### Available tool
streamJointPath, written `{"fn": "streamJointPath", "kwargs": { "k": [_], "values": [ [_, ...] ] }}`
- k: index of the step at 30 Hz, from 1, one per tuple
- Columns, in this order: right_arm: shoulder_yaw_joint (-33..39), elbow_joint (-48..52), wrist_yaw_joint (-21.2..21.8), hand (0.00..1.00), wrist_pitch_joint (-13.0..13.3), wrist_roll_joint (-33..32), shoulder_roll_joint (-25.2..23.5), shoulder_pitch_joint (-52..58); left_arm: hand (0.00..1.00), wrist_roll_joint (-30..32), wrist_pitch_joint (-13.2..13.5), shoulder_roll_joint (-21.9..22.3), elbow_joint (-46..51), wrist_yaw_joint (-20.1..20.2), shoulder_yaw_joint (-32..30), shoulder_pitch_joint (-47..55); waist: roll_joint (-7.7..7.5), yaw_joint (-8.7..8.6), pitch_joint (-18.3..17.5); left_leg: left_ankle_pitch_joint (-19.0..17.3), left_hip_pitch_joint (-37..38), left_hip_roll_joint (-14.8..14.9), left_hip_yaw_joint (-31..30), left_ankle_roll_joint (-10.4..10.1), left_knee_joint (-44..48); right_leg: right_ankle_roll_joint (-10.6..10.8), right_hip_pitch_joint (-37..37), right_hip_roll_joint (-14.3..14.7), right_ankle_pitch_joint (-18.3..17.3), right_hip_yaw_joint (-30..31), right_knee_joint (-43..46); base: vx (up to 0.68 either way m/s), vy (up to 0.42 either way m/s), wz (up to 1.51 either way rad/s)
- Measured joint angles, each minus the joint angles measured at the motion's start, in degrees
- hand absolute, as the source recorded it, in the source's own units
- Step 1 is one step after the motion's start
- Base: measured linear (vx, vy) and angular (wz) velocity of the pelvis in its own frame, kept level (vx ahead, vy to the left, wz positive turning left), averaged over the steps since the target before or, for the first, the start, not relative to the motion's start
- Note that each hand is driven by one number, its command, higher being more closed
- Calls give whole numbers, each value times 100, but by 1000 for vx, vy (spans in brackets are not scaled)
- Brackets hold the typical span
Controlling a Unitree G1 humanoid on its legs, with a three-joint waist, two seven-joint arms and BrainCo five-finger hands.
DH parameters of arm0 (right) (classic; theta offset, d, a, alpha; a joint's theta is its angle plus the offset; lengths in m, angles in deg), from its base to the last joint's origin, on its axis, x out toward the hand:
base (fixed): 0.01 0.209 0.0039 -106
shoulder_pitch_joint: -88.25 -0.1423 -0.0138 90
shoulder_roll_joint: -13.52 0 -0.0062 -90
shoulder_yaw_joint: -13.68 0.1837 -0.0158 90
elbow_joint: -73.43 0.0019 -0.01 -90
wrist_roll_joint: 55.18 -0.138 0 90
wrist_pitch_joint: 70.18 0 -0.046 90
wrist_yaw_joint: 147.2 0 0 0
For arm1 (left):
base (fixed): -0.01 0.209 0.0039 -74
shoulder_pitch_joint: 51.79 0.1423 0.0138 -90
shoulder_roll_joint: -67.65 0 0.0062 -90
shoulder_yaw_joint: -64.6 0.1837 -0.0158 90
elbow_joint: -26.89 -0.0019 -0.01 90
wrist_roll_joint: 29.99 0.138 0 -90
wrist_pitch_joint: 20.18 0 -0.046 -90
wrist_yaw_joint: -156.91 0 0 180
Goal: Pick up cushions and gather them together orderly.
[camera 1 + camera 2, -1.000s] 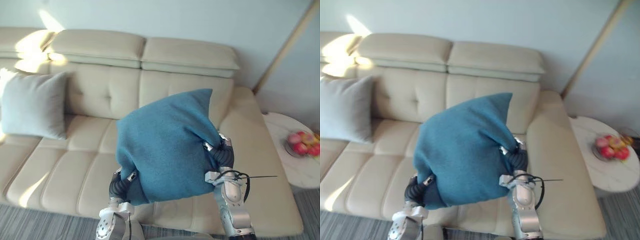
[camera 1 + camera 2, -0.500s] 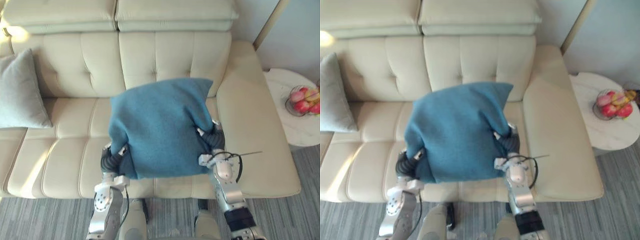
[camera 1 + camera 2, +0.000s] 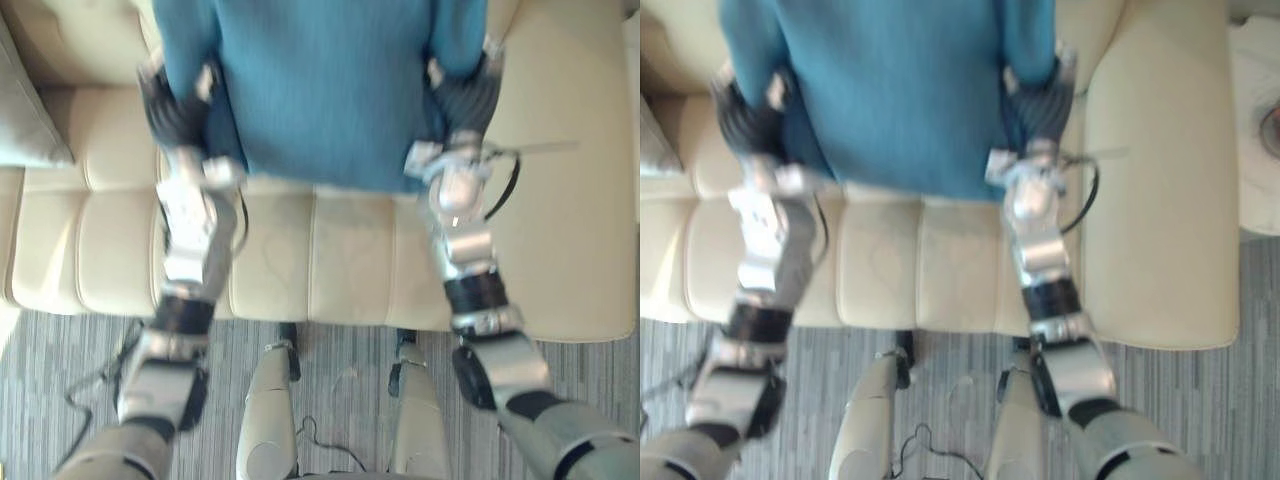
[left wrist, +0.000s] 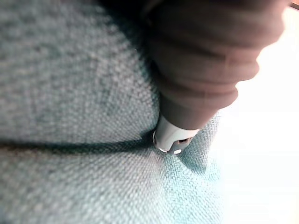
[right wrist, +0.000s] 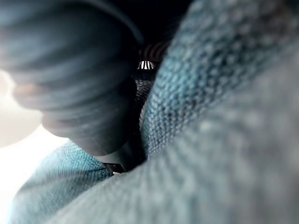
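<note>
A teal cushion (image 3: 320, 80) hangs above the cream sofa (image 3: 340, 260), squeezed between my two hands. My left hand (image 3: 175, 110) presses into its left side and my right hand (image 3: 465, 100) into its right side. The cushion's top runs out of the eye views. In the left wrist view the dark cover of my left hand (image 4: 201, 70) sinks into the teal cloth (image 4: 70, 93). In the right wrist view my right hand (image 5: 70, 70) is buried in a fold of the cushion (image 5: 224, 116). A grey cushion (image 3: 20, 120) leans on the sofa at the far left.
The sofa's seat front edge runs across the middle, with a striped grey rug (image 3: 60, 360) below it. A white side table (image 3: 1255, 120) stands past the sofa's right arm.
The camera has tipped down, so most of the sofa back and of the fruit bowl has left the picture. The teal cushion stays held between both hands, now at the top of the eye views.
</note>
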Motion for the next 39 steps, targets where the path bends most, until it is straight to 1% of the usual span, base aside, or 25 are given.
{"fn": "streamJointPath", "kwargs": {
  "k": [1, 2, 3, 4, 5, 7, 9, 12, 13, 15, 16, 18, 20, 22, 23, 24, 26, 28, 31, 34, 35, 36, 37, 39],
  "values": [
    [23, -202, -32, 100, -8, -1, 39, -199, 0, -2, 2, -24, -225, 7, 0, -213, 13, -2, 28, 37, -45, 0, -38, -7, -41, -1, -59, 5, 1, -24, 13, -17, -55, 17],
    [32, -458, -47, 0, -51, -3, 106, -484, 0, -6, 2, -62, -561, 10, -1, -538, 13, 6, 29, 96, -188, 0, -66, -20, -91, -23, -206, 12, 16, -47, 19, -20, -33, 15],
    [50, -646, -77, 0, -110, -10, 141, -773, 0, -7, 0, -91, -934, 9, -27, -929, 19, 2, 33, 180, -390, -13, -112, -17, -161, -42, -405, 8, 40, -86, 23, -24, -21, 15],
    [66, -688, -96, 0, -140, -16, 161, -848, 0, -8, -5, -92, -1061, 9, -38, -1061, 20, -4, 33, 214, -472, -20, -142, -15, -182, -50, -481, 1, 47, -118, 25, -13, -7, 19],
    [99, -818, -141, 0, -215, -25, 207, -1023, 0, -7, -13, -105, -1326, 9, -48, -1353, 27, -8, 138, 240, -559, -17, -190, -23, -186, -54, -535, 2, 49, -168, 28, -12, -8, 17],
    [245, -981, -206, 0, -309, -71, 217, -1247, 0, -5, -154, -103, -1766, 13, -183, -1759, 22, -2, 217, 269, -842, -14, -238, -26, -186, -54, -779, -4, 49, -242, 48, -9, -10, 14],
    [275, -1101, -201, 0, -373, -138, 230, -1346, 0, -8, -202, -67, -1845, 41, -281, -1851, 25, -3, 223, 289, -999, -8, -272, -31, -183, -56, -907, -6, 51, -287, 53, 1, -10, 9],
    [292, -1235, -155, 0, -608, -490, 318, -1422, 0, -9, -284, 234, -1965, 139, -426, -1866, 16, 40, 273, 298, -1213, 35, -338, -42, -181, -57, -1069, 1, 51, -378, 64, 19, -32, 8],
    [292, -1261, -127, 0, -731, -543, 350, -1421, 0, -14, -376, 442, -2105, 155, -562, -1832, 10, 40, 337, 298, -1210, 39, -344, -42, -180, -57, -1068, -10, 51, -443, 103, 22, -29, 5],
    [290, -1337, -69, 0, -806, -560, 356, -1420, 0, -24, -398, 692, -2179, 163, -649, -1688, 1, 30, 358, 298, -1208, 44, -343, -42, -185, -57, -1065, -10, 50, -462, 113, 13, -16, 2],
    [279, -1405, -12, 0, -871, -582, 349, -1421, 0, -79, -399, 896, -2181, 203, -692, -1480, 1, 17, 363, 298, -1192, 47, -324, -42, -185, -57, -1064, -11, 50, -453, 115, 0, 0, 0],
    [274, -1498, 25, 0, -927, -594, 332, -1401, 0, -146, -400, 1113, -2186, 259, -753, -1205, 0, 12, 364, 298, -1140, 57, -301, -42, -186, -58, -1053, -8, 50, -447, 155, 18, -22, -6],
    [243, -1565, 74, 0, -932, -690, 331, -1388, 0, -272, -411, 1315, -2192, 271, -754, -794, -3, 13, 389, 298, -957, 78, -222, -43, -266, -58, -1045, -8, 50, -425, 292, 17, -27, -14],
    [145, -1564, 176, 0, -922, -693, 338, -1329, 0, -364, -409, 1414, -2195, 307, -774, -468, -4, 12, 389, 298, -835, 107, -155, -43, -283, -59, -981, 11, 48, -396, 309, 4, -24, -17],
    [39, -1563, 233, 0, -905, -699, 338, -1253, 0, -477, -411, 1440, -2197, 387, -788, -295, -5, 7, 389, 297, -757, 137, -140, -45, -289, -60, -924, 40, 46, -385, 305, -4, -33, -15],
    [1, -1563, 280, 0, -897, -701, 338, -1136, 0, -580, -411, 1458, -2225, 447, -795, -130, -5, 0, 389, 299, -689, 167, -137, -51, -292, -102, -860, 58, 16, -378, 306, -11, -39, -10],
    [2, -1550, 366, 0, -868, -733, 335, -997, 0, -592, -410, 1457, -2241, 533, -815, 37, -7, -9, 388, 305, -654, 186, -134, -70, -295, -156, -854, 82, -96, -374, 364, -29, -40, -2],
    [9, -1546, 398, 0, -845, -760, 323, -820, 0, -591, -413, 1449, -2241, 635, -927, 140, -7, -24, 388, 362, -621, 220, -162, -154, -381, -164, -870, 115, -142, -385, 424, -43, -35, 0],
    [51, -1472, 484, 0, -845, -816, 281, -524, 0, -586, -465, 1311, -2241, 760, -1047, 302, -7, -16, 388, 395, -489, 254, -151, -191, -449, -228, -863, 167, -210, -369, 580, -35, -26, -4],
    [125, -1196, 597, 0, -725, -948, 291, -264, 0, -571, -495, 954, -2131, 891, -1354, 448, -11, -18, 386, 422, -344, 296, -103, -209, -455, -241, -842, 219, -251, -298, 717, -21, -42, -13],
    [169, -958, 653, 0, -649, -985, 341, -103, 0, -566, -495, 743, -1970, 927, -1493, 530, -11, -21, 386, 424, -292, 331, -64, -212, -455, -241, -818, 248, -251, -284, 733, -7, -26, -12],
    [229, -862, 694, 0, -609, -1013, 369, -15, 0, -565, -496, 622, -1895, 938, -1549, 575, -11, -23, 386, 424, -258, 346, -47, -212, -454, -241, -794, 257, -251, -284, 742, -5, -34, -10],
    [301, -690, 734, 0, -557, -1037, 453, 213, 0, -563, -489, 403, -1692, 995, -1665, 730, -11, -44, 386, 423, -162, 365, -38, -212, -452, -247, -706, 262, -284, -293, 781, 0, 0, 0],
    [315, -462, 850, 0, -489, -1048, 666, 621, 0, -559, -471, 177, -1380, 1046, -1715, 1022, -14, -50, 385, 407, 23, 368, -45, -228, -451, -270, -539, 265, -385, -308, 868, 0, -40, 6]
  ]
}}
